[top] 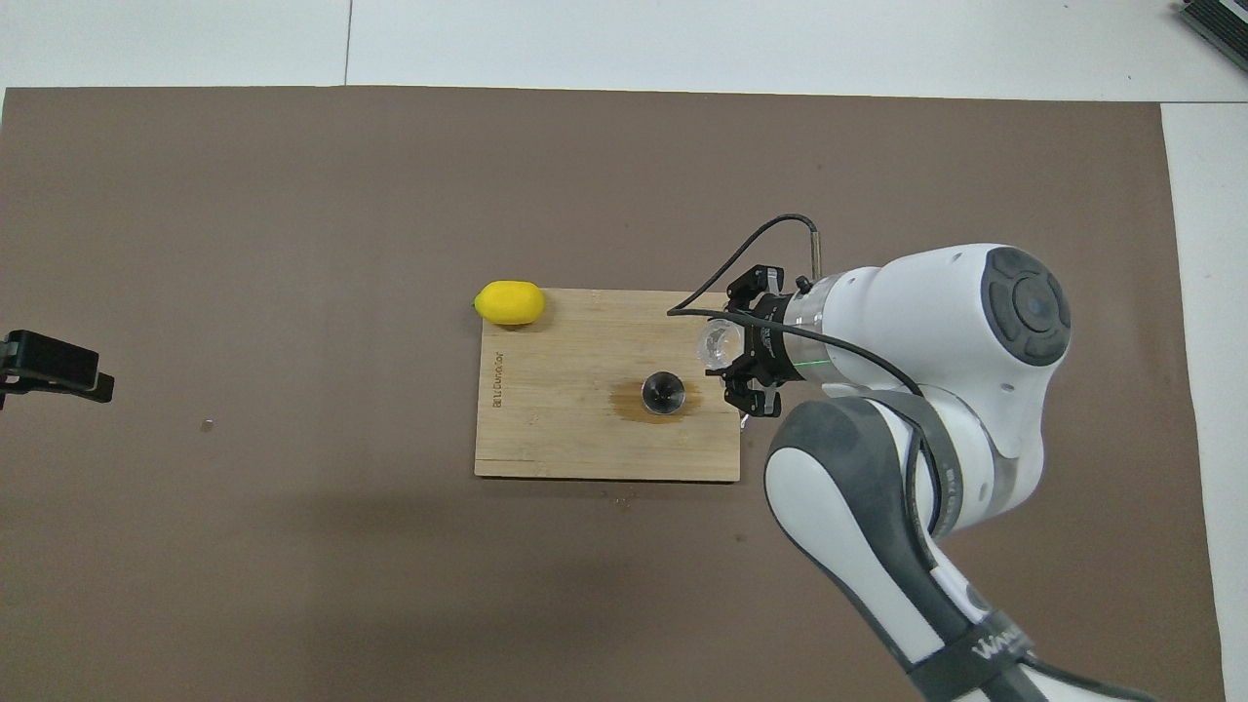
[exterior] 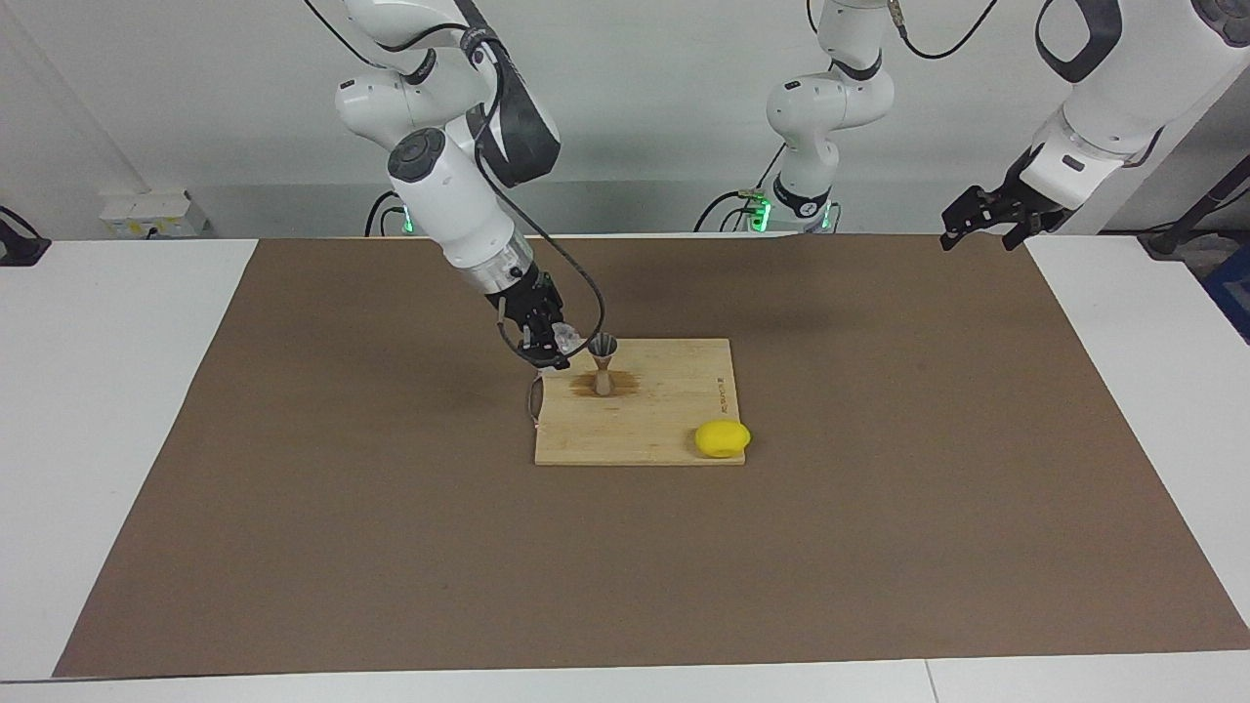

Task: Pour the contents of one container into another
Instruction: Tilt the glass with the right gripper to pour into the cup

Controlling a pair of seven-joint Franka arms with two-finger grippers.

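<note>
Right gripper [exterior: 555, 350], clenched on my glass tumbler [top: 720, 343], hangs just beside the jigger [exterior: 603, 363] at frame centre on the board [exterior: 674, 430]; tipping, I judge, remains; left gripper [exterior: 986, 223] waits released, upper right.

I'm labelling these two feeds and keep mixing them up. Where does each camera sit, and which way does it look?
Facing view: high across the table, looking at the robots; both arms show, the right claw holding the glass beside the jigger.
Overhead view: above the robots' end, looking steeply down; the right arm and the left claw show.
Shared: board, lemon, jigger, glass.
</note>
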